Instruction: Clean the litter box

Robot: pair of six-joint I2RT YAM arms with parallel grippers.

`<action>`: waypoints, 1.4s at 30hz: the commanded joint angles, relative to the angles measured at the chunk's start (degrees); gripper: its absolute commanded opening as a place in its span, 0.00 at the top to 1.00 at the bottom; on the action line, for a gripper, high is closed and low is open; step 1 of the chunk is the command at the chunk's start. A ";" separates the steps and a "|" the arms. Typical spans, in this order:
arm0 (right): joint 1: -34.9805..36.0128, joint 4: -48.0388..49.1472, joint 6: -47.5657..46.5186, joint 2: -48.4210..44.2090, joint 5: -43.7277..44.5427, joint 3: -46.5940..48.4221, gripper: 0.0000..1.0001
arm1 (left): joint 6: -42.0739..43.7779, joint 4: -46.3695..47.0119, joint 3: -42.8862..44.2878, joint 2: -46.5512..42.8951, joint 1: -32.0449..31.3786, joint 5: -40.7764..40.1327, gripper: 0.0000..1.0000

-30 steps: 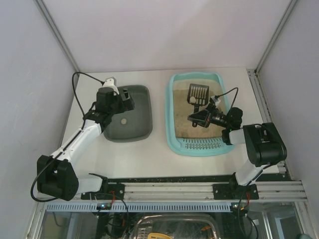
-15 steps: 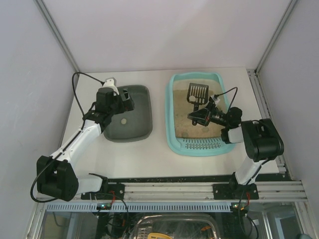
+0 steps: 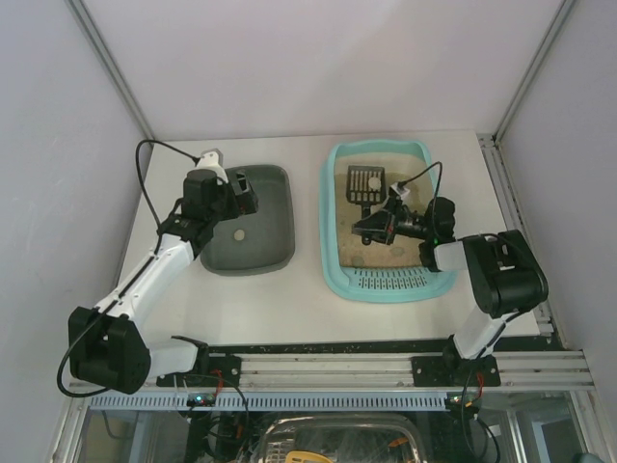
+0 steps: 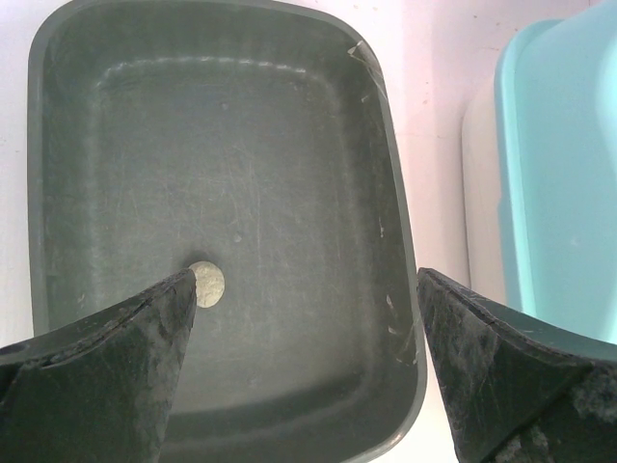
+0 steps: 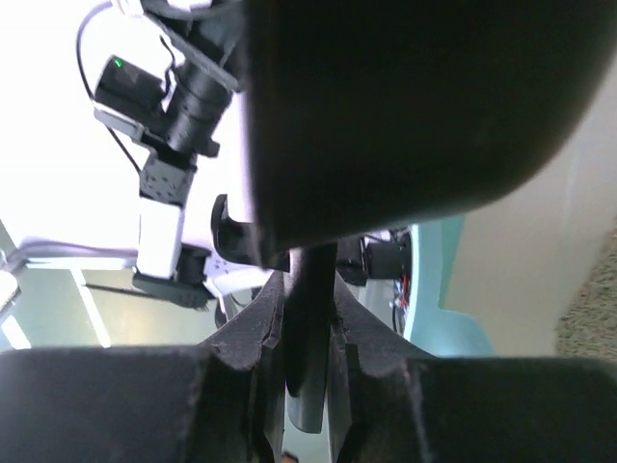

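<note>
The litter box (image 3: 329,241) is turquoise, with tan sandy litter (image 3: 359,253) inside. A grille (image 3: 390,281) of fine parallel slots in the same turquoise sits at its 6 o'clock end, and a black scoop (image 3: 365,181) with a slotted grid lies toward 12 o'clock. At 9 o'clock from it, the smaller tray (image 3: 273,217) is a plain dark grey-green, faintly scuffed, with one pale cream pellet (image 3: 239,234) at about 7 o'clock on its floor. The table (image 3: 289,309) is white, and the left arm (image 3: 154,275) and right arm (image 3: 496,275) mix white links with black joints.
</note>
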 commanded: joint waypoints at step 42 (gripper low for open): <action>49.19 -124.22 -84.46 19.59 91.23 78.24 1.00 | 14.70 -27.24 24.43 10.61 24.06 12.73 0.00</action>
